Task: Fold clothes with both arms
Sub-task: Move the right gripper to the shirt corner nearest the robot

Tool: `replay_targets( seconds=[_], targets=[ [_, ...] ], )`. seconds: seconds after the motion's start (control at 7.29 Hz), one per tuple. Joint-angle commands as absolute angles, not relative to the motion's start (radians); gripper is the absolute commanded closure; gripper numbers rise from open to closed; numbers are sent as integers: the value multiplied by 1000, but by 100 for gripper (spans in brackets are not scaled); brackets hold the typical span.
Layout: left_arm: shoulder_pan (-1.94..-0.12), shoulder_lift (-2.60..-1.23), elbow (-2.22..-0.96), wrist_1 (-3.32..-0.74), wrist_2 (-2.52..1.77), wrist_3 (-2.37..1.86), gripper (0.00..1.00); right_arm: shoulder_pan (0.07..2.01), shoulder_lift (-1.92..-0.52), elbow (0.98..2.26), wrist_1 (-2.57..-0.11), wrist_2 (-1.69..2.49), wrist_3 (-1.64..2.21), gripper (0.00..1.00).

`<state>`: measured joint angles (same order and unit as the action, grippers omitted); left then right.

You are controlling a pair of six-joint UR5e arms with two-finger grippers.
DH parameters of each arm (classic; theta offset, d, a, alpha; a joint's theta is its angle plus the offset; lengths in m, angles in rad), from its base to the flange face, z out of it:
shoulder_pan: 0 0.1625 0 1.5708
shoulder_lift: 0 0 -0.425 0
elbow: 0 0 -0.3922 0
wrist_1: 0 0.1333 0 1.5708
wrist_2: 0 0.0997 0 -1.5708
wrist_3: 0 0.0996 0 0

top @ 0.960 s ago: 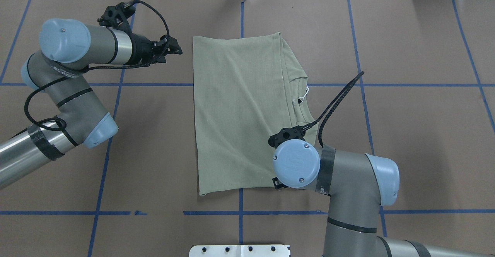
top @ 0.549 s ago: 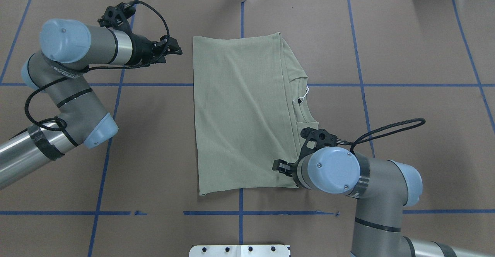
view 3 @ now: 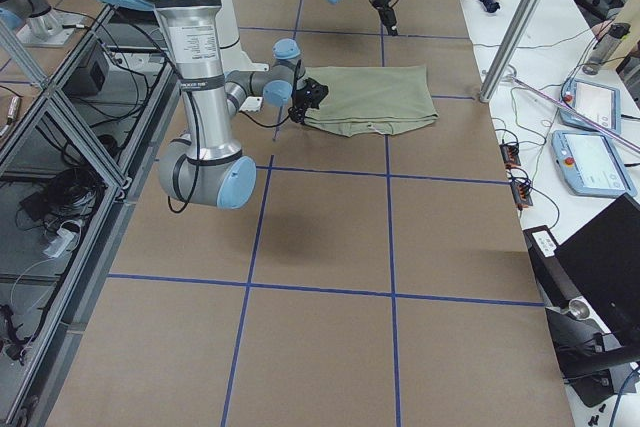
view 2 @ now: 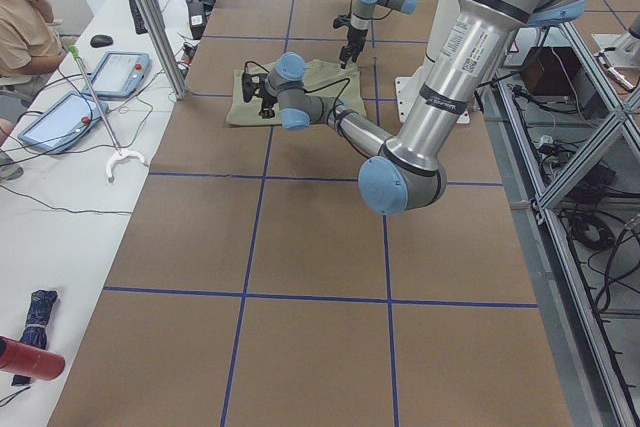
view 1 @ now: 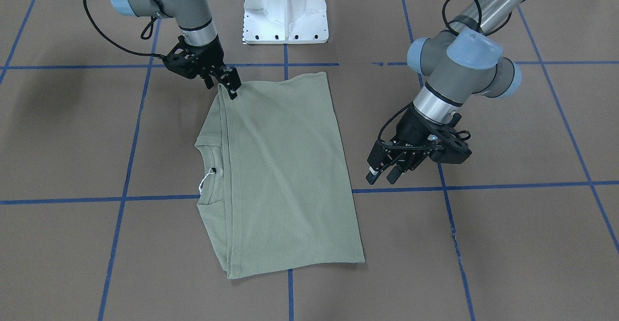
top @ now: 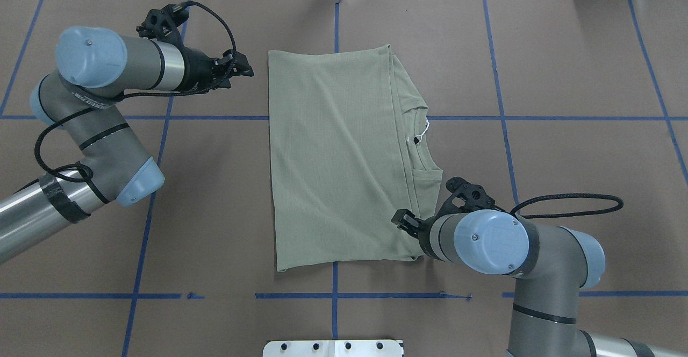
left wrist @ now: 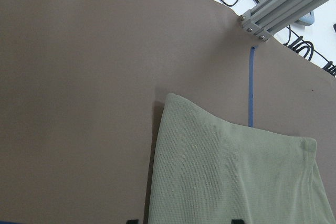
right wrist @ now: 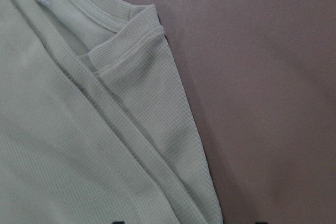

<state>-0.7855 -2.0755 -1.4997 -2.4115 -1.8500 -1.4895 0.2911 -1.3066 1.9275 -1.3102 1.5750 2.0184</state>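
The right arm (top: 537,249) has swung out toward the robot's right in the last second, its wrist turning so that the black cable (top: 570,206) now loops off sideways instead of rising over the cloth; the right hand (top: 402,220) has ended at the shirt's (top: 333,158) near right corner, fingers spread, the wrist view showing both tips wide apart above the layered edge with nothing pinched; the left arm (top: 102,131) has not moved, and the left hand (top: 244,69), also spread and empty, waits just beside the far left corner without touching it; the shirt itself lies unchanged in the middle of the counter (top: 564,77), already folded to a flat rectangle, collar (top: 422,147) toward the robot's right; I judge the right hand is lining up a corner grasp for the next fold, which has not begun; counted: one shirt, one white tag string (top: 426,127), two arms, two hands, one white pedestal (view 1: 285,9)
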Motion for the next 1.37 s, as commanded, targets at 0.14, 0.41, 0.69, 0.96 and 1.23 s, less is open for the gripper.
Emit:
replay_targets(
  seconds=[0.14, 0.41, 0.69, 0.96, 1.23],
  targets=[
    [-785, -2075, -1506, -2410, -1850, -1490, 34, 288, -1304, 1922, -1308, 1568, 2075, 21],
    [-785, -2075, -1506, -2410, -1850, -1489, 34, 281, -1307, 1916, -1308, 1568, 2074, 32],
    [-785, -2075, -1508, -2410, -1850, -1489, 34, 262, -1302, 1910, -1308, 1566, 2072, 32],
    [-785, -2075, -1508, -2410, -1852, -1489, 34, 265, -1302, 1908, -1308, 1569, 2072, 46],
    [-785, -2075, -1509, -2410, -1852, -1489, 34, 268, -1305, 1916, -1308, 1572, 2066, 100]
  ],
)
